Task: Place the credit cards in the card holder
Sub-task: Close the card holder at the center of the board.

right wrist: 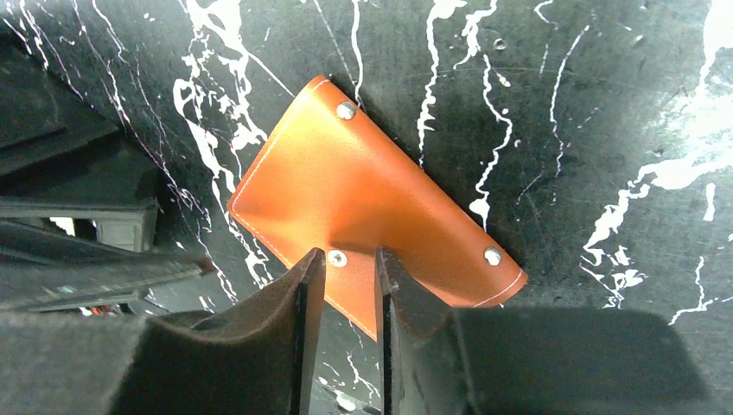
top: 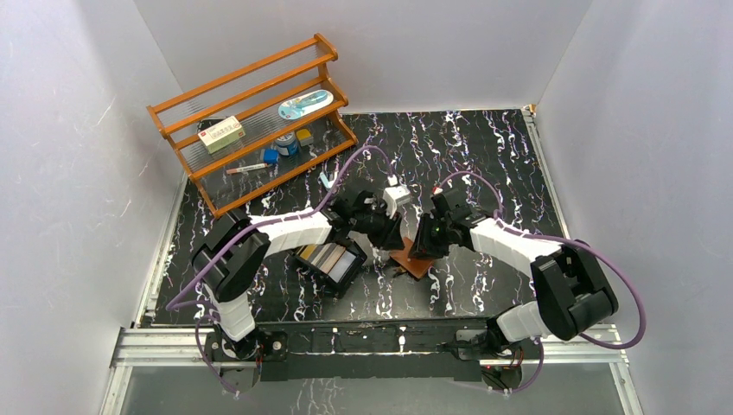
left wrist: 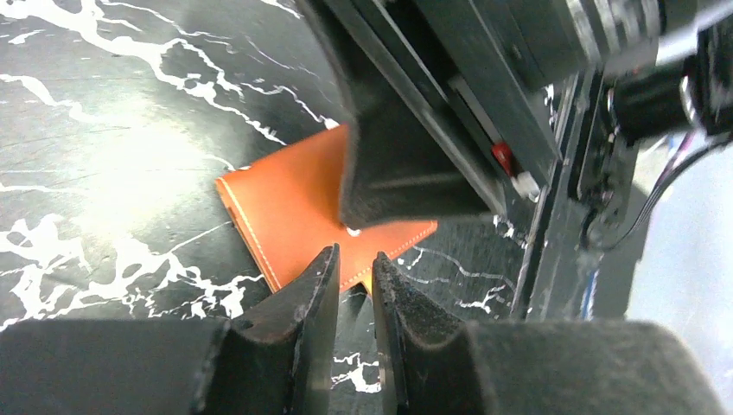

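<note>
Here, the card holder (right wrist: 363, 207) lies on black marbled table (top: 484, 147).

No legible text, even on the shelf's white box (top: 223, 134).

Even, diffuse light is filling the overhead view, leaving the pale enclosure walls bright and shadows soft; the wooden slatted rack (top: 255, 117) is casting only a faint shade behind it. The glossy black worktop with white marbling (top: 484, 156) is staying dark there, yet in the left wrist view a broad hazy glare is washing over it at upper left. Both wrist views are rendering the near dark jaws reasonably sharp, while the orange-brown leather card holder (right wrist: 363, 194) is showing sharp too, its stitching crisp, shadowed darkly along its right edge.
</note>
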Robot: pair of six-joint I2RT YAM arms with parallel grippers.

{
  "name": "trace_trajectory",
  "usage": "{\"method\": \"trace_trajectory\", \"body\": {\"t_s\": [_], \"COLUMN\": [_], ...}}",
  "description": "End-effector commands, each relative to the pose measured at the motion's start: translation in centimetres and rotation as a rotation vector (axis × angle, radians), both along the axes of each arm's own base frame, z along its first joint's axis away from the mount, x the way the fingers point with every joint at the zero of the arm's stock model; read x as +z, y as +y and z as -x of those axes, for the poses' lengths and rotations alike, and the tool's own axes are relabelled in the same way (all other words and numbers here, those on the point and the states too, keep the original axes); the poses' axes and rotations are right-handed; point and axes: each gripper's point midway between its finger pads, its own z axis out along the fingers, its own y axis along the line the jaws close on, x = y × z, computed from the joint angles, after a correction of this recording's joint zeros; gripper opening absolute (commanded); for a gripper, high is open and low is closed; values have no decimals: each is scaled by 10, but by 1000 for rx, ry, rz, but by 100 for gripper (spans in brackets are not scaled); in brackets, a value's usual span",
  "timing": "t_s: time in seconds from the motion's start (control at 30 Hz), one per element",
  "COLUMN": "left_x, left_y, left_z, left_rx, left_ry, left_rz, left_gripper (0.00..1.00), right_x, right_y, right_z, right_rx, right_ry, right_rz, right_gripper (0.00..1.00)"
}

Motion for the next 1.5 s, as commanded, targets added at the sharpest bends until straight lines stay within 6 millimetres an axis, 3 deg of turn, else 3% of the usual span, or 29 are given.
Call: {"method": "trace_trajectory", "body": {"t_s": [0.0,0.23,0.57,0.8,0.93,1.27,1.47], "left_x": [23,8,-34,-63,-69,-72,-73], "left_y": [6,0,0,10,15,15,12], "left_z": [-23,-26,-1,3,2,-3,-4], "left_rx": [215,289,316,365,374,386,385], "left_ry": [182,413,695,694,681,673,684], "left_rz": [-34,-62,-160,-242,-278,-301,-300], "left_gripper": [18,9,8,6,6,7,7], "right_x": [9,2,18,51,59,51,39], "right_y": [3,7,8,32,41,53,56], "right_z": [-4,-2,-3,3,12,37,39], "right_rx": [90,169,200,365,483,722,800], "right_ry": [-119,-174,-281,-433,-520,-622,-605], "right_rz": [-2,-23,-56,-153,-164,-140,-27], "right_gripper": [37,38,37,38,38,39,39]}}
